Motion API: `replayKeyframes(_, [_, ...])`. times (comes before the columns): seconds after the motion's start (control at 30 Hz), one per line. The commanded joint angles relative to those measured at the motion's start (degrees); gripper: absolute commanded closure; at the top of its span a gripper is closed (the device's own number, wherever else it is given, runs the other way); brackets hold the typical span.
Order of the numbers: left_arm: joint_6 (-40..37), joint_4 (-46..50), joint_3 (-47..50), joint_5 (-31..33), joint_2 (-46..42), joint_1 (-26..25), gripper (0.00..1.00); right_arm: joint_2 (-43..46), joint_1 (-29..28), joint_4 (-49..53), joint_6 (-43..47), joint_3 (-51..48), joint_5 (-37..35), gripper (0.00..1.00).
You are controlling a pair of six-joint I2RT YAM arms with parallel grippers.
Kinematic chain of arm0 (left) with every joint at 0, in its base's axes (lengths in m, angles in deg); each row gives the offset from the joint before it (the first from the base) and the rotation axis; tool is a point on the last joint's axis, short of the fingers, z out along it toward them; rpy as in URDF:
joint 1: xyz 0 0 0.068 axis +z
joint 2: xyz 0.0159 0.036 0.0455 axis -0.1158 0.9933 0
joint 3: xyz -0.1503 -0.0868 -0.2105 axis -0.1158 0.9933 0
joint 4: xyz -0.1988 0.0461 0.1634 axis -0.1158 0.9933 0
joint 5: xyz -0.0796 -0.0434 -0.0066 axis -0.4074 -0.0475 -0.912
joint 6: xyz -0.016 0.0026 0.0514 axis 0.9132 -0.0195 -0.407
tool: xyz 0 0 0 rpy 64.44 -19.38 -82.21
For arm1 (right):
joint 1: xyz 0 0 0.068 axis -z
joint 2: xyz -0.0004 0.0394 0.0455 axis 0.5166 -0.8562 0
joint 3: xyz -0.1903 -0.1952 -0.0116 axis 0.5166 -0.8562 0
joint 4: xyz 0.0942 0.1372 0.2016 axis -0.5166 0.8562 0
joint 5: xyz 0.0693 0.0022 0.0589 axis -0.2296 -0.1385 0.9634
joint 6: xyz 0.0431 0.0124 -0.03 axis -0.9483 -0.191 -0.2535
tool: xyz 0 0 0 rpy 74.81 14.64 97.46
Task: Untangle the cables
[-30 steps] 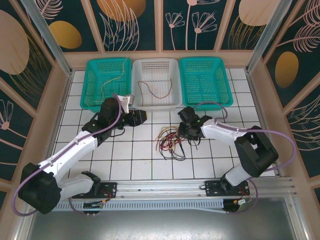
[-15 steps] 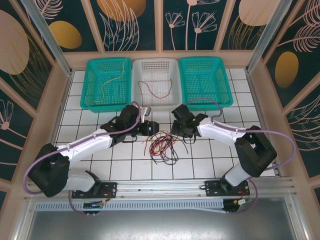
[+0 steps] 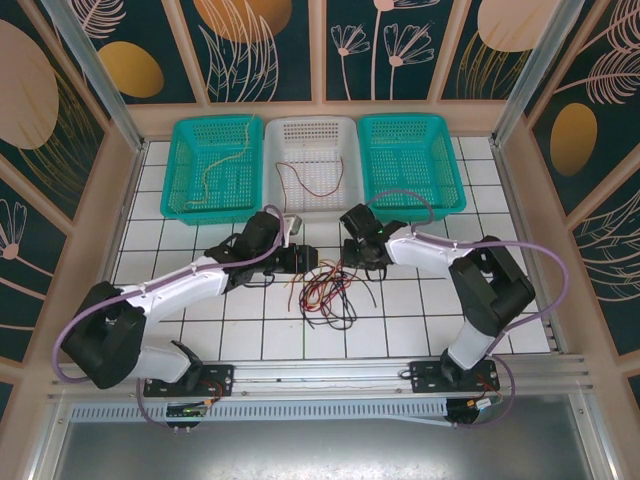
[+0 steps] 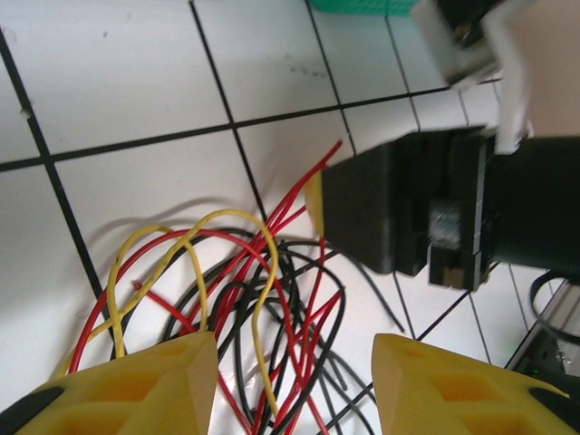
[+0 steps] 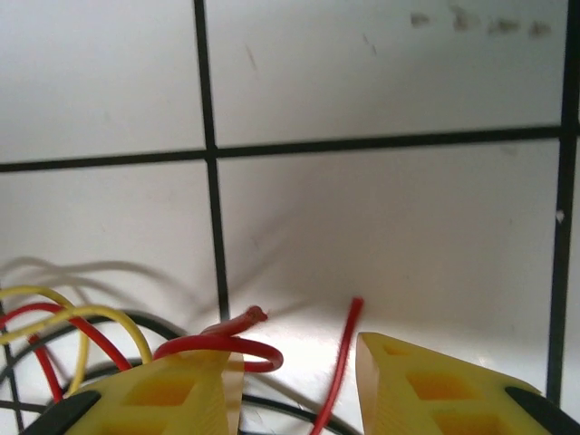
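Pretty clearly a robotics lab cell: a gridded white worktop is boxed in by flower-print panels and aluminium posts. A left arm and a right arm are bolted to a rail, and three plastic baskets are lined up at the back.

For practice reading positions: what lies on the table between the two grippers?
The cables, a red, yellow and black tangle, lie between the left gripper and right gripper; the left wrist view shows this.

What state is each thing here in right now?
Cable tangle: knotted heap of red, yellow, black on the table.
Yellow cable: separated, lying in left teal basket.
Red cable: separated, lying in white basket.
Left gripper: open, over the tangle.
Right gripper: open, red strand between its fingers.
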Motion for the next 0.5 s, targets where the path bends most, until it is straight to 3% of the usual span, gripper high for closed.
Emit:
replayKeyframes(0.0, [-0.38, 2.49, -0.1, -0.41, 0.32, -0.37, 0.51, -2.04, 1.2, -1.81, 1.69, 1.43, 0.09, 0.65])
replayKeyframes(0.3, [-2.09, 5.87, -1.05, -1.49, 2.74, -0.72, 0.5, -1.47, 1.79, -9.25, 3.41, -0.7, 5.6, 0.68])
replayKeyframes(0.37, [-2.29, 6.22, -0.77, -1.19, 2.92, -0.7, 0.51, -1.69, 1.84, -8.85, 3.32, -0.59, 5.36, 0.79])
replayKeyframes(0.47, [-2.28, 5.95, -0.46, -1.5, 3.0, -0.69, 0.51, -0.57, 1.78, -9.51, 3.23, -1.28, 5.12, 0.87])
